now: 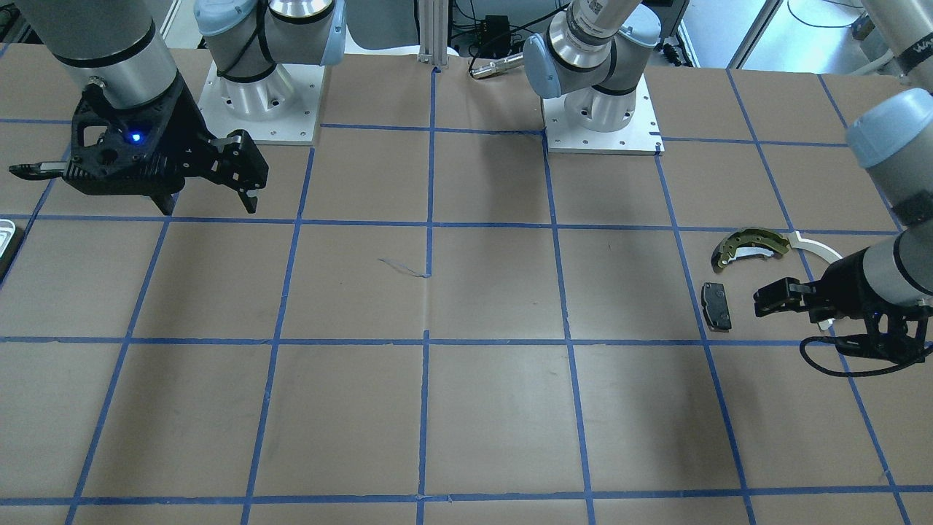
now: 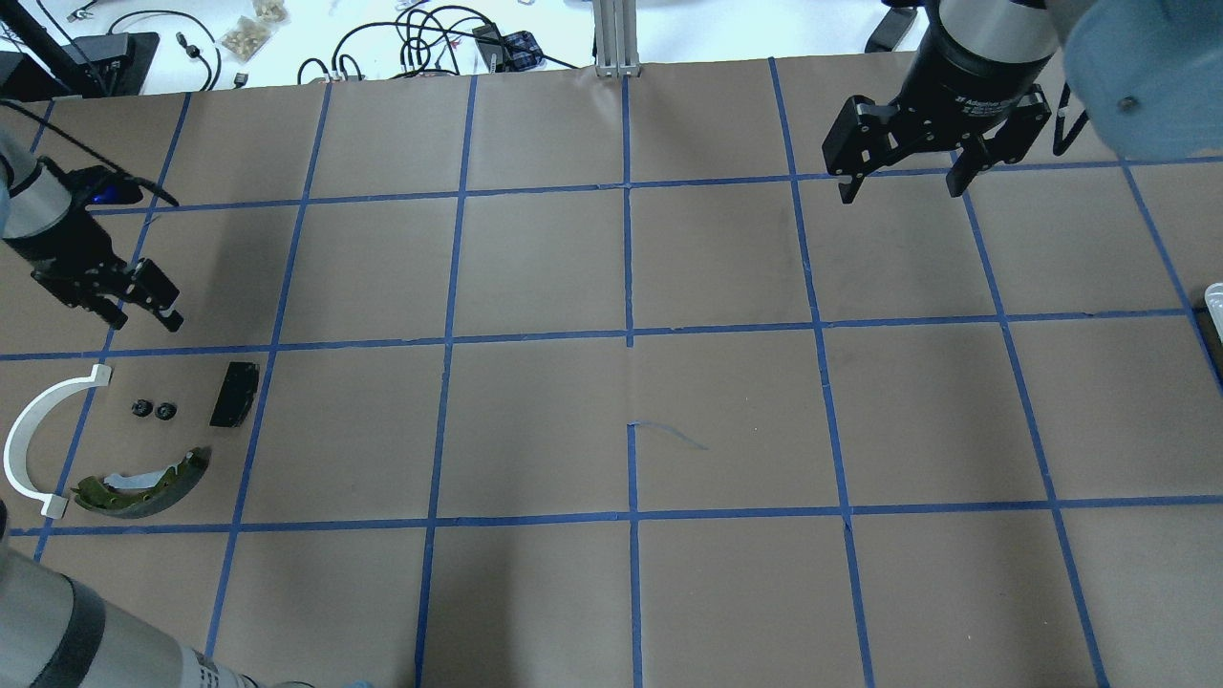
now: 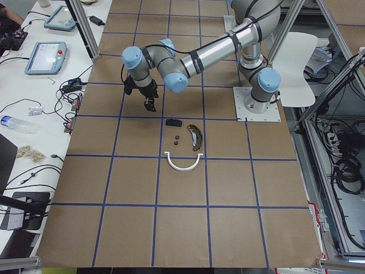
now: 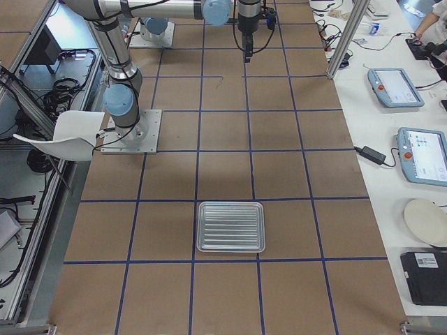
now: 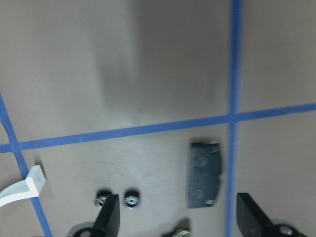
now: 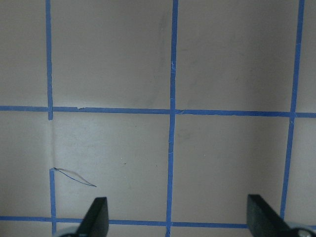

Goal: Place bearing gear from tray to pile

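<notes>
Bearing gears [image 2: 166, 411] lie in the pile [image 2: 143, 483], near left, beside black pad [image 2: 234, 394]. Left end effector [image 2: 145, 308] above them, right end effector [image 2: 900, 191] far right: both open, empty. Placing looks done; next, retract left arm.

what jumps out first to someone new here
The pile on the robot's left: white arc strip, brake shoe, black pad and two small gears, with the open left end effector hovering beside it. The right end effector hangs open across the table, and a silver tray lies at its right end.
</notes>
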### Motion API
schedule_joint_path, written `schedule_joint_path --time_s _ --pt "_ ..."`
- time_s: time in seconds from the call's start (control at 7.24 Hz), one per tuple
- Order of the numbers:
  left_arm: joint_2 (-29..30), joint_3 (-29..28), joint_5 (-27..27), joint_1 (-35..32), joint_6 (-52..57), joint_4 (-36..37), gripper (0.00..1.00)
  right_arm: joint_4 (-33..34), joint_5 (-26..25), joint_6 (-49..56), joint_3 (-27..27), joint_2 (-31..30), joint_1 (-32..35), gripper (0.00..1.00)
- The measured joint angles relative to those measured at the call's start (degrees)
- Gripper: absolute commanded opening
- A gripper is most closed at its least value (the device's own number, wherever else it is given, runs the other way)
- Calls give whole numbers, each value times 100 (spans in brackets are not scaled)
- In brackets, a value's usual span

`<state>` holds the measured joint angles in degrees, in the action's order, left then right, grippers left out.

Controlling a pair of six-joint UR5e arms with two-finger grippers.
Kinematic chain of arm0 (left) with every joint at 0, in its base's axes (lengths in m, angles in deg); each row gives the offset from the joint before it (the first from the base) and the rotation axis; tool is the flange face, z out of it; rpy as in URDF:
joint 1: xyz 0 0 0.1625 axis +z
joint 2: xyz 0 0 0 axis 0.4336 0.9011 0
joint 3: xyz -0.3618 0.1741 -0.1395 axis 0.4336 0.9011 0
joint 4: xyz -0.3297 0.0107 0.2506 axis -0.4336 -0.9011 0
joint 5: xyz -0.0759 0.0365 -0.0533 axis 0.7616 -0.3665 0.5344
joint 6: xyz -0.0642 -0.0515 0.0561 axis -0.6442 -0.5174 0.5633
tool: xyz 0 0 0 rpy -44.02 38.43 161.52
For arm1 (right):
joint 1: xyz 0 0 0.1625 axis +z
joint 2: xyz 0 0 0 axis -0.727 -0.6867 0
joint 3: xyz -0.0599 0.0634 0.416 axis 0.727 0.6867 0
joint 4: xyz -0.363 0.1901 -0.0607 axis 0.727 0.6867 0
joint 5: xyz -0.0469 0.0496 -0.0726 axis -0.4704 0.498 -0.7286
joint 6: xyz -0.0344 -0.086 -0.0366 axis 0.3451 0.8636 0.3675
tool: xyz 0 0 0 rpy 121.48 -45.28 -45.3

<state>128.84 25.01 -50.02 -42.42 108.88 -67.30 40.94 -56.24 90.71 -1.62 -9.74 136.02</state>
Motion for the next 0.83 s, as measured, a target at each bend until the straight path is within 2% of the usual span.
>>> schedule_joint_path --time_s 0.14,0.41,0.55,0.83 --pt "-212 -123 132 -399 -448 -172 100 0 0 0 0 0 0 100" --pt "-658 -132 544 -1134 -1466 -420 100 2 0 0 0 0 0 100" --pt "-835 -91 562 -1501 -1865 -490 100 6 0 0 0 0 0 100" --pt "-1174 116 116 -2017 -2098 -532 100 3 0 0 0 0 0 100"
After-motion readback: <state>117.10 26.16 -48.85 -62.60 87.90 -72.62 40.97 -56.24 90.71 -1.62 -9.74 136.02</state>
